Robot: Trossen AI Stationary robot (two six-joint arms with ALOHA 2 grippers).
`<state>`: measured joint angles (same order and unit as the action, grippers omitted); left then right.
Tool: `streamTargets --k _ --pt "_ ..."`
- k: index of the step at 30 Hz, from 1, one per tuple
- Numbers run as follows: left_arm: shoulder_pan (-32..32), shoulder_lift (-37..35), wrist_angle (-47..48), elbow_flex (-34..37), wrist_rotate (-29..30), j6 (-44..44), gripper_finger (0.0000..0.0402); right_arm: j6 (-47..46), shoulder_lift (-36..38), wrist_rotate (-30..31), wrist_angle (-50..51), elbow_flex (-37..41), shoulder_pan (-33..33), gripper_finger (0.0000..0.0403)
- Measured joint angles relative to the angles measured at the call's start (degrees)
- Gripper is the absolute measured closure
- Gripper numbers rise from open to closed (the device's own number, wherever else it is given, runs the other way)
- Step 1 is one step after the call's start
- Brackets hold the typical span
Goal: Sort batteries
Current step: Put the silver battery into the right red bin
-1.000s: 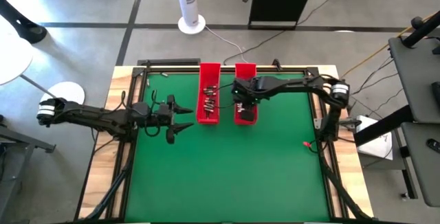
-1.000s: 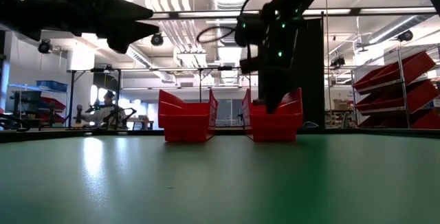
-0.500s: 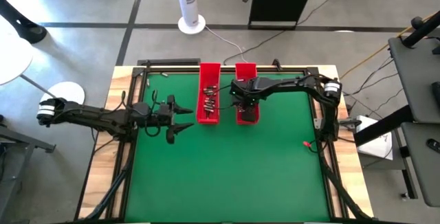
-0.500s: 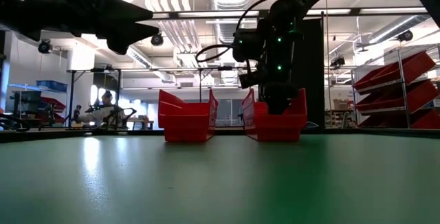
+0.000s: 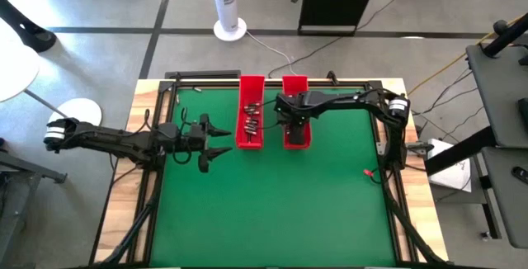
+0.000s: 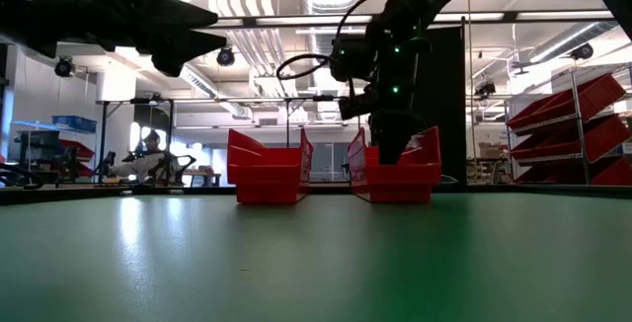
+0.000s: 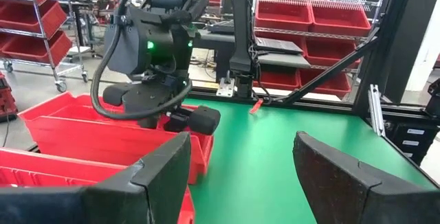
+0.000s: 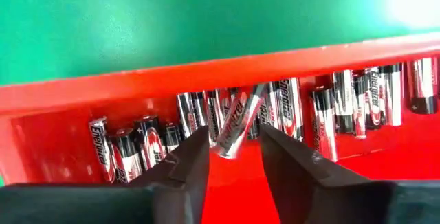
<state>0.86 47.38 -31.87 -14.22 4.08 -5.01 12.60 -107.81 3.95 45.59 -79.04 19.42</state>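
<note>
Two long red trays stand at the far middle of the green table. The left tray (image 5: 251,112) holds several batteries (image 5: 251,121). My right gripper (image 5: 294,124) points down into the right tray (image 5: 295,140), open. In its wrist view a row of batteries (image 8: 330,114) lies on that tray's floor (image 8: 62,148), and one battery (image 8: 238,122) stands tilted between my fingertips (image 8: 235,152). My left gripper (image 5: 221,141) waits open and level above the table, left of the trays (image 7: 240,172). My right gripper comes at the tilted battery's lower end (image 8: 228,148) from above, pointing down. The gap between the fingers is wider than the battery, and I cannot tell whether either finger (image 8: 196,155) touches it.
A small red object (image 5: 369,172) lies near the table's right edge, and a small pale piece (image 5: 198,90) at the far left. The green mat (image 5: 272,211) stretches from the trays to the near edge. A black frame (image 5: 388,162) rims the table.
My right gripper has sunk a little deeper into the right tray and shifted slightly toward the table's far edge.
</note>
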Motion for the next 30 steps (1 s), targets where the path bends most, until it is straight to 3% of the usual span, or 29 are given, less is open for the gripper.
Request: streamTargets --k 3,7,10,13,17,20,26,30 --pt "-0.1 -0.1 2.4 0.0 2.1 -0.8 0.0167 0.0 0.0 0.0 0.8 -0.8 0.0 0.0276" --pt "0.4 -0.8 10.1 -0.1 11.2 -3.3 0.0167 -0.2 0.1 0.3 5.7 -4.4 -0.4 0.0246" --pt "2.5 -1.5 20.0 -3.0 18.8 -7.9 0.0167 -0.3 1.0 0.6 10.7 -8.2 -2.0 0.0228" --pt "7.6 -1.0 34.1 -8.3 22.7 -14.8 0.0167 -0.2 2.7 0.6 10.7 -11.1 -4.4 0.0215" --pt "19.0 2.0 49.0 -14.3 21.9 -26.8 0.0167 -0.7 4.7 3.5 10.6 -14.1 -8.4 0.0207" --pt "29.3 5.9 52.9 -15.9 21.1 -31.0 0.0167 -1.4 5.7 6.1 9.6 -14.8 -12.1 0.0208" --pt "47.4 19.2 50.5 -20.4 7.6 -25.4 0.0167 -5.9 6.3 6.5 10.5 -14.3 -21.3 0.0204" --pt "52.6 29.8 50.2 -26.8 6.4 -24.1 0.0165 -9.0 6.3 6.5 10.9 -14.3 -27.5 0.0180"
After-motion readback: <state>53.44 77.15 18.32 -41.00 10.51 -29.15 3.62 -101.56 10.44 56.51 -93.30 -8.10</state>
